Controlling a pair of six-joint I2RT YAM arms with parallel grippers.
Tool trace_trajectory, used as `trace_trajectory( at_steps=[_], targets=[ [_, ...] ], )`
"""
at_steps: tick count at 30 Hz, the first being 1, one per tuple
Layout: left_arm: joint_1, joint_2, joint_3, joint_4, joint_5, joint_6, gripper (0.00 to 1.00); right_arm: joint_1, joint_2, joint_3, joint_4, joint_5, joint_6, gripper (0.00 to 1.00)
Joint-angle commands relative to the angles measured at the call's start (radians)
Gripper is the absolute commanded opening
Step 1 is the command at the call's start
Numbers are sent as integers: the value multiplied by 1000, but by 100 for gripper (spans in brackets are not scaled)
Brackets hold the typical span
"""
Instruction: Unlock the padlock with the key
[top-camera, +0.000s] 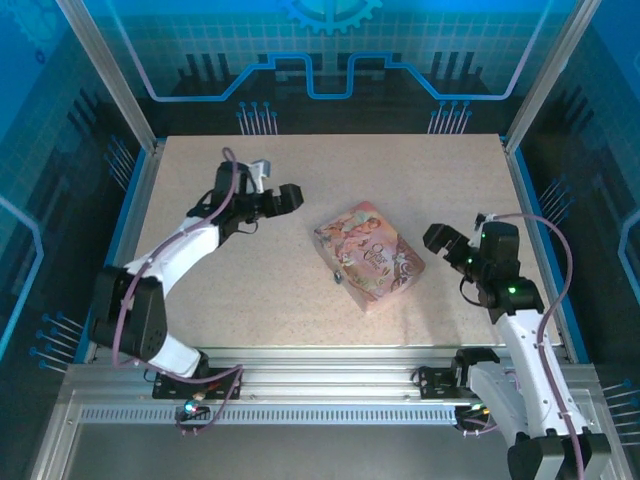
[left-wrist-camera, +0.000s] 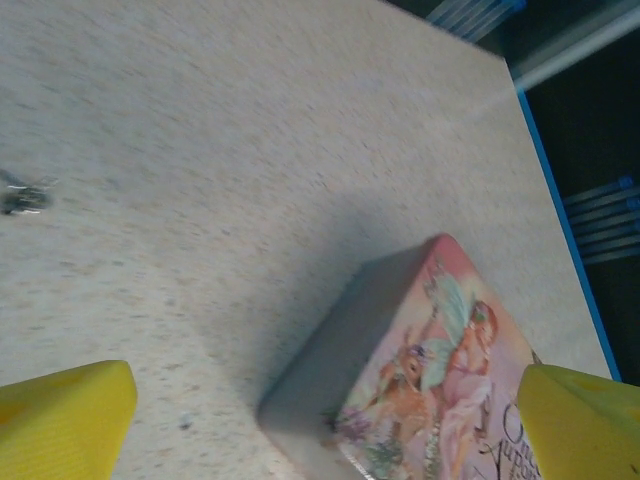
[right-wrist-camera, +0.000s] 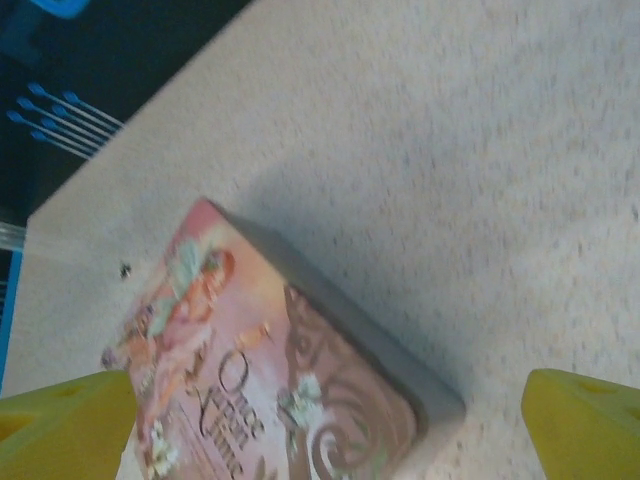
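Speckled beige surface, blue-lit enclosure walls around it. A pink illustrated tin lies flat near the middle, turned so its corners point toward the far and near edges.

Left gripper: jaws spread wide and holding nothing. Its yellow pads sit at the two bottom corners of the left wrist view, with bare surface and one corner of the tin between them. From above, this arm reaches in from the left and its gripper hangs just off the tin's far-left side, apart from it.

Right gripper: also spread wide and holding nothing, one yellow pad at each bottom corner of the right wrist view. The lettered end of the tin lies between and below them. From above, the gripper sits just off the tin's right corner, not touching.

Padlock: a tiny silvery piece at the tin's near-left side in the top external view. It rests right against the tin, well apart from both grippers. It is blurred, and I cannot tell whether the shackle is open or shut, or whether the key is with it.

A dark speck lies on the surface beyond the tin's far corner. It is too small to identify.
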Motion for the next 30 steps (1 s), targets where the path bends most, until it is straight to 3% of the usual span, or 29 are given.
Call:
trace_trajectory(
  at_steps=[1,12,21,30],
  targets=[
    [-47,101,92,-79,87,27,98,40,-14,-51,-121,-59,56,100],
    [-138,327,267,-194,205,68,88,163,-6,-190,-58,-77,158,95],
    [-152,267,156,-116,261,41,83,261,140,-170,69,-47,183,91],
    [-153,137,-21,-18,276,-6,79,285,348,-61,161,-44,144,87]
  ],
)
